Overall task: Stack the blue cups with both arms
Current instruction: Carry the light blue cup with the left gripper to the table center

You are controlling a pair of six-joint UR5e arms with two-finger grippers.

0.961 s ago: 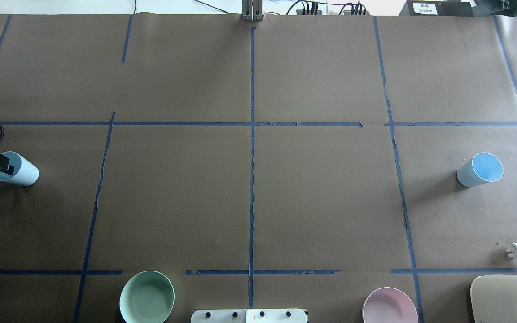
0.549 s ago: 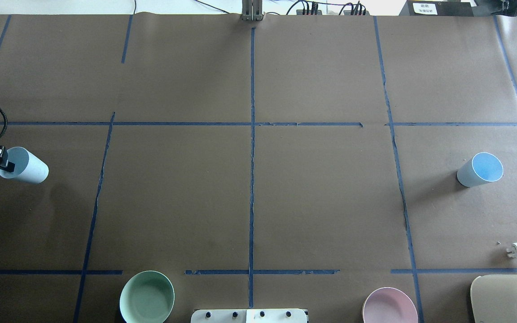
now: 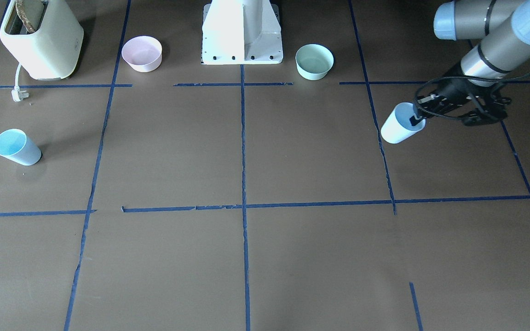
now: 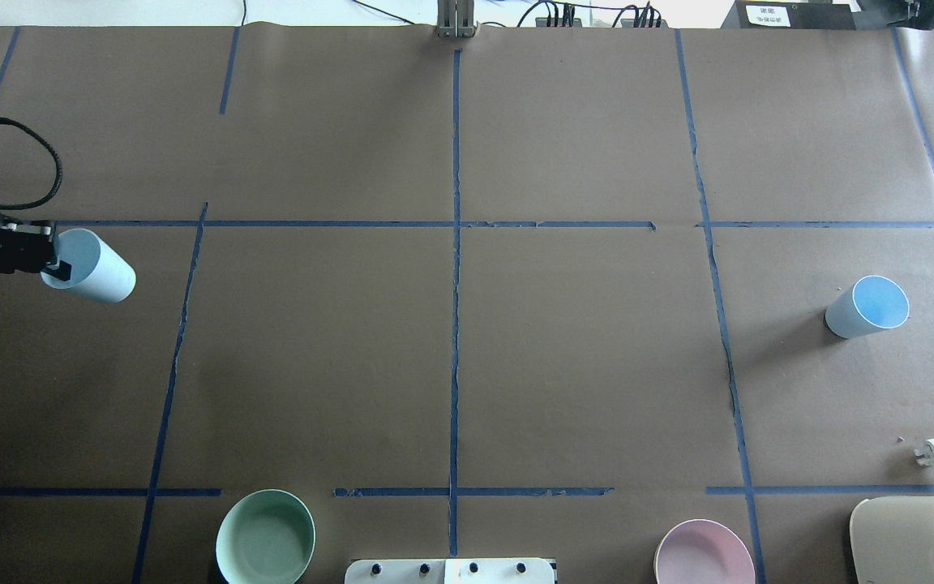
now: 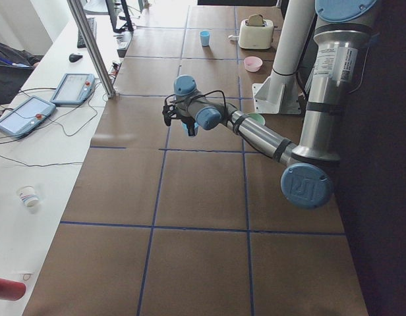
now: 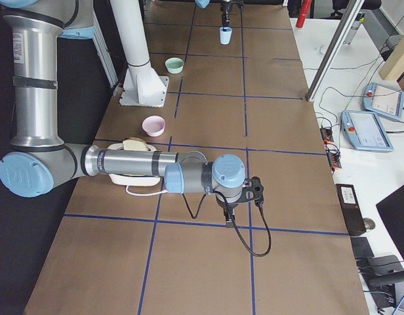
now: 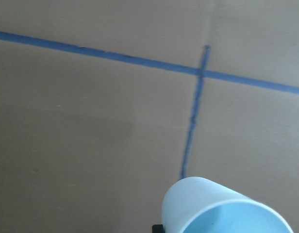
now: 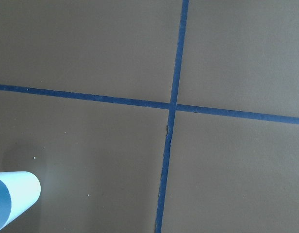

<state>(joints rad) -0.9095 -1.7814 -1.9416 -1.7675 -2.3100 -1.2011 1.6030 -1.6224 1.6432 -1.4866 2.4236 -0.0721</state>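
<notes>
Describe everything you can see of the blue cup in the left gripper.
The held blue cup is a small, pale blue, handleless tapered tumbler, plastic by its look, with a brighter blue inside. The left gripper pinches its rim, one finger inside the mouth. It hangs roughly upright, mouth up, apparently lifted off the table, on the robot's left side. Nothing else touches it.

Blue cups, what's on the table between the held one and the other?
Nothing stands there: in the overhead view the stretch from the held cup to the standing cup is bare brown paper crossed only by blue tape lines.
</notes>
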